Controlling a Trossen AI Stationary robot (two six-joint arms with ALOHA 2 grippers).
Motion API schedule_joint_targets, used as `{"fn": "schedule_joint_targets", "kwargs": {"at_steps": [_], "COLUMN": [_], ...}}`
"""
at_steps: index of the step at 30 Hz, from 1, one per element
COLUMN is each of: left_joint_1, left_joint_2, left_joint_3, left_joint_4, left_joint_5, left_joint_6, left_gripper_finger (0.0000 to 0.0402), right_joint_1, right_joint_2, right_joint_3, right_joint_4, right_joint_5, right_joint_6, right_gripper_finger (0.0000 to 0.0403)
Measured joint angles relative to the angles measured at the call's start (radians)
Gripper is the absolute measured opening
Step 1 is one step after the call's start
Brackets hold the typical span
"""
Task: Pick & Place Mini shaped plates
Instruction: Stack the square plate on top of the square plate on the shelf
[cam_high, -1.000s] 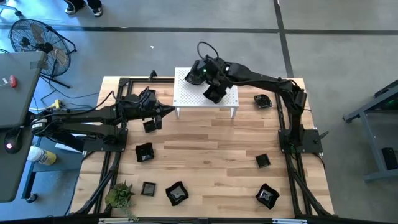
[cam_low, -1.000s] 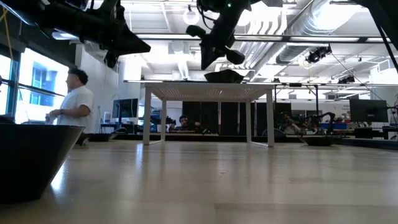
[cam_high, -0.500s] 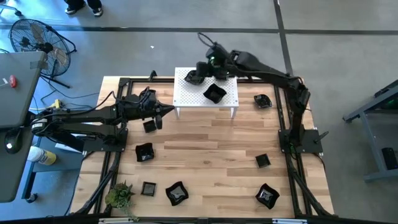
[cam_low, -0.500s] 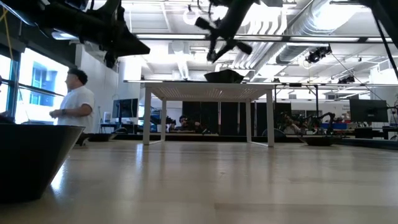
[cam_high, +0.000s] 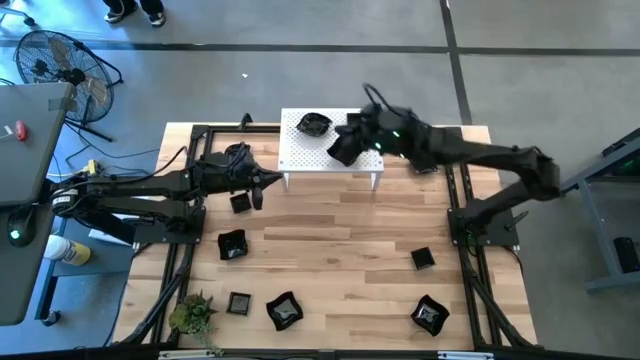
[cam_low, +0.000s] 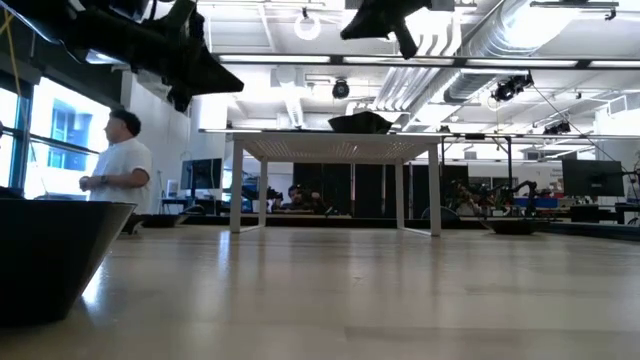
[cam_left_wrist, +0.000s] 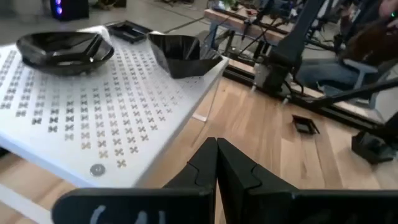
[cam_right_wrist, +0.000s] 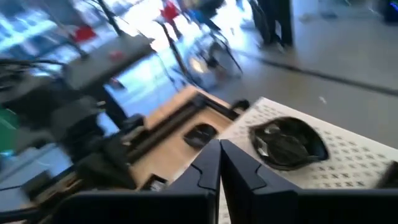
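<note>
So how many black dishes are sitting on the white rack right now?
2. A rounded dish at the rack's far left corner, an angular dish near its middle. The right arm covers part of the rack from above.

Glossy black plates (cam_left_wrist: 65, 48); matt white perforated rack (cam_left_wrist: 99, 124); smooth pale wood-plank table (cam_high: 340, 250)

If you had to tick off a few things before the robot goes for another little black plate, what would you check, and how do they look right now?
1. Right gripper empty, fingers shut, above the white rack: ok.
2. Two plates on the rack, rounded plate and angular plate, sitting apart: ok.
3. Spare rack surface for another plate: ok.
4. Left gripper shut, empty, waiting beside the rack: ok.
5. Plates left on the table, such as the plate on the right side: ok.
6. Person in the background clear of the arms: ok.
</note>
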Motion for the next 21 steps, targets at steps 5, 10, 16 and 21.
{"fn": "schedule_joint_targets", "kwargs": {"at_steps": [5, 10, 16, 21], "left_joint_1": [0.0, 0.0, -0.004, -0.12], "left_joint_2": [0.001, 0.006, 0.045, 0.069], "left_joint_3": [0.062, 0.219, 0.331, 0.353], "left_joint_4": [-0.102, -0.426, -0.7, -0.838], "left_joint_5": [0.027, 0.067, 0.197, 0.221], "left_joint_6": [0.07, 0.157, 0.164, 0.149], "left_gripper_finger": [0.0001, 0.0001, 0.0001, 0.0001], "right_joint_1": [0.08, 0.129, 0.14, 0.137], "right_joint_2": [-0.172, -0.328, -0.494, -0.6], "right_joint_3": [-0.228, -0.354, -0.466, -0.549], "right_joint_4": [0.158, 0.152, 0.152, 0.151], "right_joint_5": [0.045, 0.096, 0.109, 0.14], "right_joint_6": [-0.017, -0.034, -0.035, -0.053], "right_gripper_finger": [0.0004, 0.0002, 0.0002, 0.0005]}}
